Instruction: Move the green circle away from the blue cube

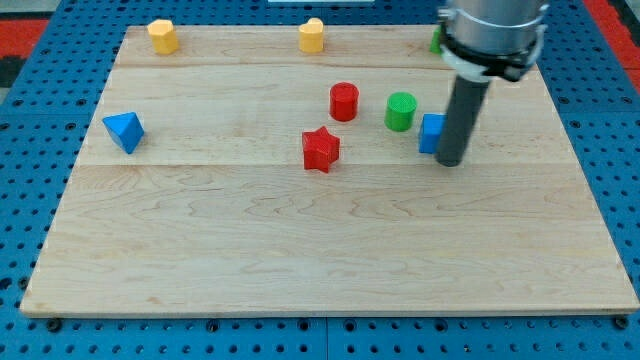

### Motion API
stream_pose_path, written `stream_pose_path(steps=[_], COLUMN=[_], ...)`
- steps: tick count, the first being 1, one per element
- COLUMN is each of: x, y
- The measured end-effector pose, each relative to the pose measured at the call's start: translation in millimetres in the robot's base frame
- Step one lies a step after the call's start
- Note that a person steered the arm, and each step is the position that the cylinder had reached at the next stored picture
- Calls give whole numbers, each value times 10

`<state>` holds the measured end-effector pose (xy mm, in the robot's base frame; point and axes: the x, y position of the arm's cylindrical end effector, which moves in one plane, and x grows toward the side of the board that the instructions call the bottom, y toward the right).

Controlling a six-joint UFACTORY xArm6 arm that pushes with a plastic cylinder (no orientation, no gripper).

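The green circle (401, 110) stands on the wooden board right of centre, near the view's top. The blue cube (431, 133) sits just to its right and slightly lower, a small gap apart, and is partly hidden by my rod. My tip (451, 161) rests on the board at the cube's right side, touching or nearly touching it. The tip is to the right of and below the green circle, with the cube between them.
A red cylinder (344, 101) stands left of the green circle and a red star (321, 149) lower left of it. A blue triangle (124, 131) is at the left. Two yellow blocks (163, 36) (312, 35) sit along the top edge. A green block (437, 40) peeks out behind the arm.
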<state>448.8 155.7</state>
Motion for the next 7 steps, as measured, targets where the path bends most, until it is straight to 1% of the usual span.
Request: stream_pose_path(steps=[1,2,3,4,5,6,7], x=[-17,-353,-542,-542,-839,-1138,-1295], y=[-399,-686,-554,-281,-372,-854,-604])
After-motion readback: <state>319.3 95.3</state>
